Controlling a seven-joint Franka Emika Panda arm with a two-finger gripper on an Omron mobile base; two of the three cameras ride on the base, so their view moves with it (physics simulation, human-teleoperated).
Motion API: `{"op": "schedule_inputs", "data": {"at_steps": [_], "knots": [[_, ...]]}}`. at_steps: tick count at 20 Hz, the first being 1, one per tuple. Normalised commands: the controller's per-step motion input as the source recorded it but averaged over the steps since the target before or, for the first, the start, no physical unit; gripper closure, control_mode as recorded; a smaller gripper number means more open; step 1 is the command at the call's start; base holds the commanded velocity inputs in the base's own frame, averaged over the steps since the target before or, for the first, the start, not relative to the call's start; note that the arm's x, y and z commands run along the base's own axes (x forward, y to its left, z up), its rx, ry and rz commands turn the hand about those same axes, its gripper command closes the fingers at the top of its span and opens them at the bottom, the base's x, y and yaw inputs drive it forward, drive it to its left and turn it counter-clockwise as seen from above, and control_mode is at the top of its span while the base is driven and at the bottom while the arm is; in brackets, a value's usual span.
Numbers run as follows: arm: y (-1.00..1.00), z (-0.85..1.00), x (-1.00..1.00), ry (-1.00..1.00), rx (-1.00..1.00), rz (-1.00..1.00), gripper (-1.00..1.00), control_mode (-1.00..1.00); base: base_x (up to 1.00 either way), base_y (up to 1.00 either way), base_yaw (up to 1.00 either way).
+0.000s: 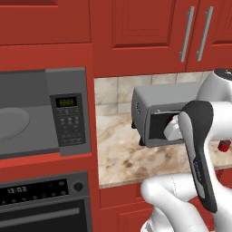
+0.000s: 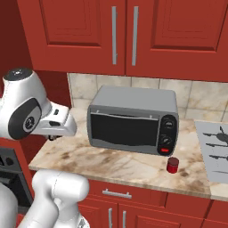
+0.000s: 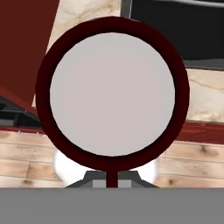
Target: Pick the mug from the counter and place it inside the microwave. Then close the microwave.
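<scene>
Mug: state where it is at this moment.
In the hand view the mug is close to the camera, mouth facing it, its handle pinched at the bottom by the gripper. The counter lies behind it.

The surface [image 2: 111,164] looks like smooth stone with brown swirls. The toaster oven [image 2: 133,119] looks like dull grey metal with a dark shiny door. The cabinet handles [image 2: 114,35] look like smooth metal. The mug [image 3: 113,94] has a smooth white inside. The floor [image 3: 192,164] looks like wood.
</scene>
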Motion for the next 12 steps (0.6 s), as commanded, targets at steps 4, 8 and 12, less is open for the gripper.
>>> {"op": "schedule_inputs", "data": {"at_steps": [4,8,12], "knots": [[0.04,0.02,-0.08,-0.26,-0.06,0.0,1.0,-1.0,0.0,0.0,0.0],[0.0,0.05,-0.01,-0.13,-0.02,0.0,1.0,-1.0,0.0,0.0,0.0],[0.0,0.02,0.0,0.0,0.0,0.0,1.0,-1.0,0.0,0.0,0.0]]}}
